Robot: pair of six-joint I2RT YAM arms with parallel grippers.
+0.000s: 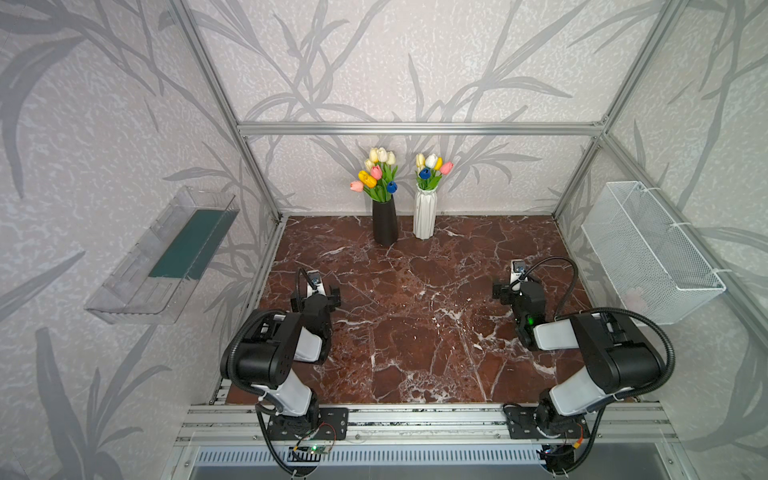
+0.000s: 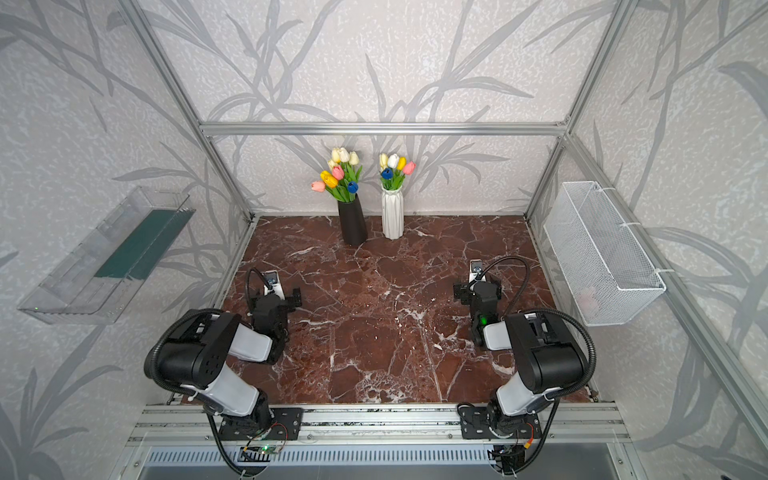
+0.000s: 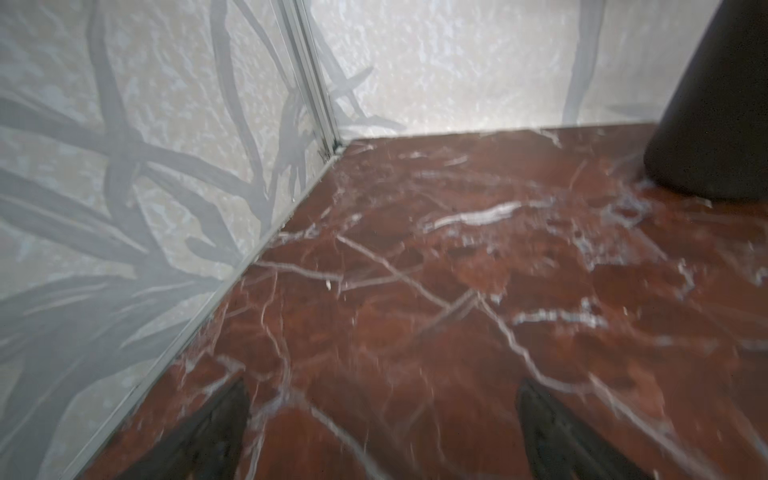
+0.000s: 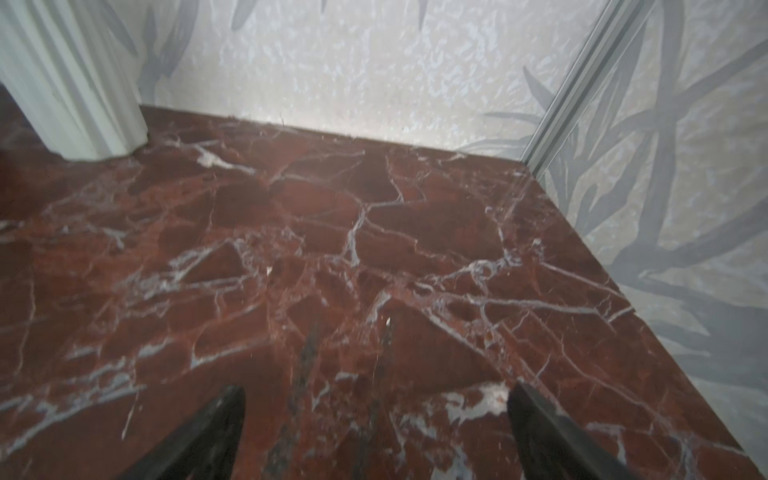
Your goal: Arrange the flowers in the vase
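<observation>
Table (image 1: pixel 415 311): glossy red-brown marble, white veins. Black vase (image 1: pixel 385 222): smooth, tapered, leaning a little. White vase (image 1: pixel 424 216): ribbed, upright, just beside it. Both stand at the back wall.

Flowers (image 1: pixel 376 174): tulips with yellow, pink, cream and blue heads and green leaves, all in the two vases. The bigger bunch is in the black vase.

Left gripper (image 3: pixel 380 399) and right gripper (image 4: pixel 376 395): jaws wide apart, holding nothing, low over the table, well short of the vases.

Wire basket (image 1: pixel 652 257) on the right wall, clear tray (image 1: pixel 166 257) on the left.

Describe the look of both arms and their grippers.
The left arm and right arm match: black joint housings, pale grey-white link covers, a black corrugated cable looping along each, black base plates on an aluminium rail. A green light glows on the right arm's wrist. The left gripper and right gripper are black with dark tapering fingers.
</observation>
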